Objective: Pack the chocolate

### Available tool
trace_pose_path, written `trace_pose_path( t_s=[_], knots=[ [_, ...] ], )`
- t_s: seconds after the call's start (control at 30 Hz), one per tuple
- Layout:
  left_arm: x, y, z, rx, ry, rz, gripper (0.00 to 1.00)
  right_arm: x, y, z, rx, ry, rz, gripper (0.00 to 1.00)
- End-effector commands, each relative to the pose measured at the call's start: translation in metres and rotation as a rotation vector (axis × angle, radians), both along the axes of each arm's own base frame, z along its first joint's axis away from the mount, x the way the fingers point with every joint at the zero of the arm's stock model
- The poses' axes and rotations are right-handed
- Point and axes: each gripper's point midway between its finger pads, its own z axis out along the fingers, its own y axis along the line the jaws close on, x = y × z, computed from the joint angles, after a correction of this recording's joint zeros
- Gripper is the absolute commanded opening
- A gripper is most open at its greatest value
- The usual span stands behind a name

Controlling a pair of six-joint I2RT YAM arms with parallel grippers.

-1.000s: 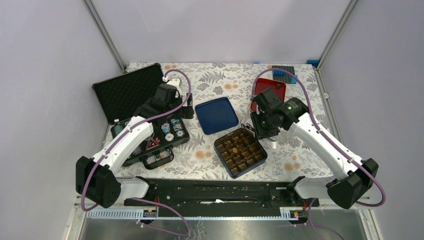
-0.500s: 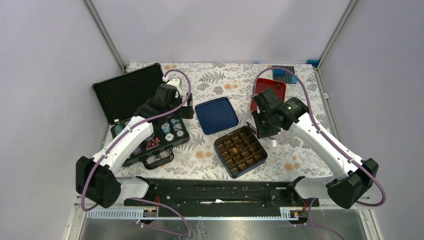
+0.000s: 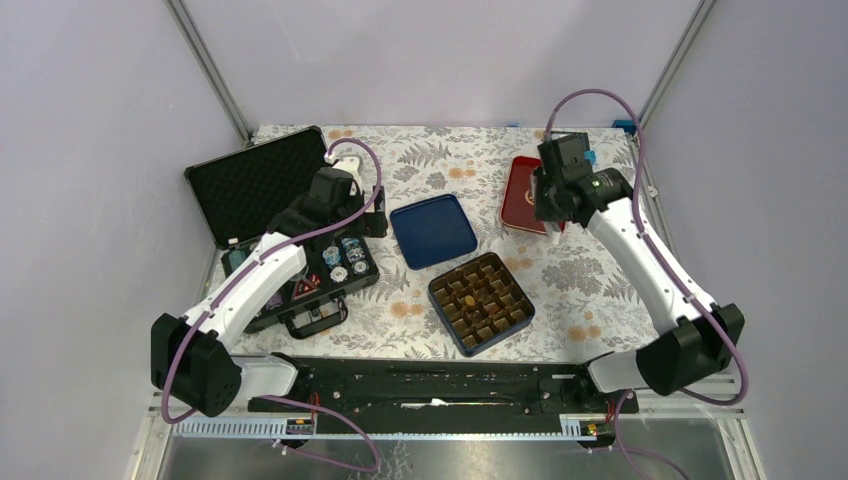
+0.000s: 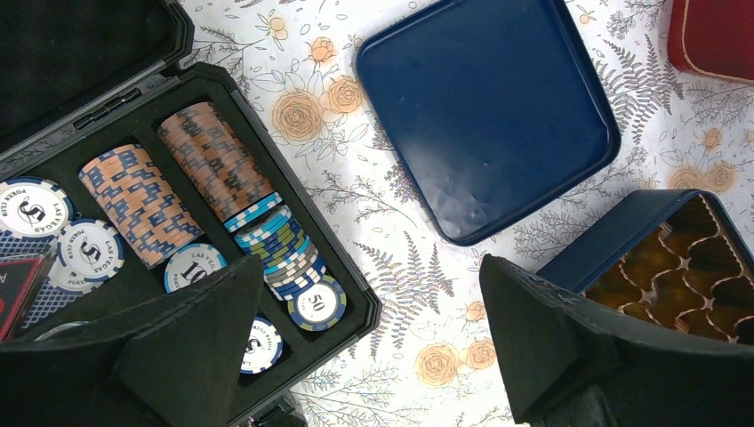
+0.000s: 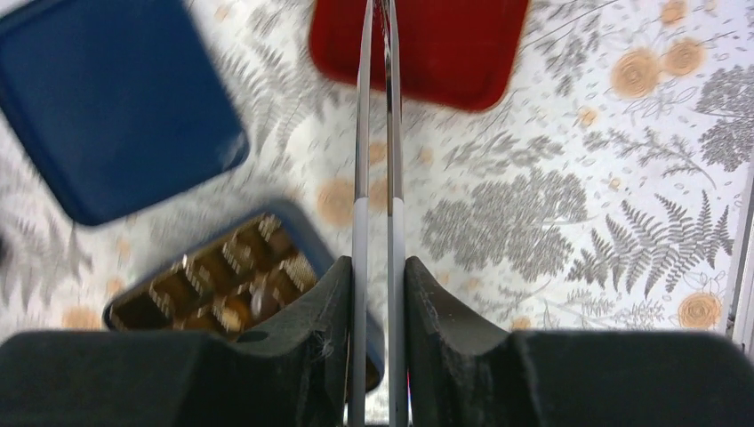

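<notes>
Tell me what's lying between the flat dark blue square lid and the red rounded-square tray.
Only bare floral tablecloth separates the dark blue square lid from the red tray; the top external view shows it best.

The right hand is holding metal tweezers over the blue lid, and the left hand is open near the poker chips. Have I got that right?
Not quite. The right hand does hold the tweezers, but they reach over the red tray, not the blue lid; the right wrist view shows it. The left hand is open near the poker chips.
</notes>
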Motion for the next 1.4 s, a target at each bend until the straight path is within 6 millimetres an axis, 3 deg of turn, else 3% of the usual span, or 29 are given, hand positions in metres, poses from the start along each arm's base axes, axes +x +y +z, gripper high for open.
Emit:
trace_pose_path(
  t_s=[0.0, 0.2, 0.4, 0.63, 0.97, 1.37],
  knots=[
    [0.006, 0.0, 0.022, -0.029, -0.079, 0.004, 0.99, 0.059, -0.022, 0.0, 0.019, -0.131, -0.107, 0.24],
    [0.005, -0.001, 0.019, -0.026, -0.074, -0.005, 0.99, 0.099, -0.046, -0.03, -0.025, -0.112, -0.192, 0.27],
    [0.005, -0.001, 0.016, -0.021, -0.07, -0.011, 0.99, 0.125, -0.065, -0.047, -0.046, -0.091, -0.244, 0.3],
    [0.006, -0.013, 0.022, -0.061, -0.064, -0.055, 0.99, 0.141, -0.081, -0.064, -0.078, -0.061, -0.281, 0.34],
    [0.008, -0.009, 0.013, -0.036, -0.048, -0.037, 0.99, 0.159, -0.087, -0.071, -0.09, -0.053, -0.281, 0.42],
    [0.01, -0.005, 0.008, -0.011, -0.041, -0.02, 0.99, 0.173, -0.095, -0.081, -0.096, -0.045, -0.287, 0.43]
  ],
)
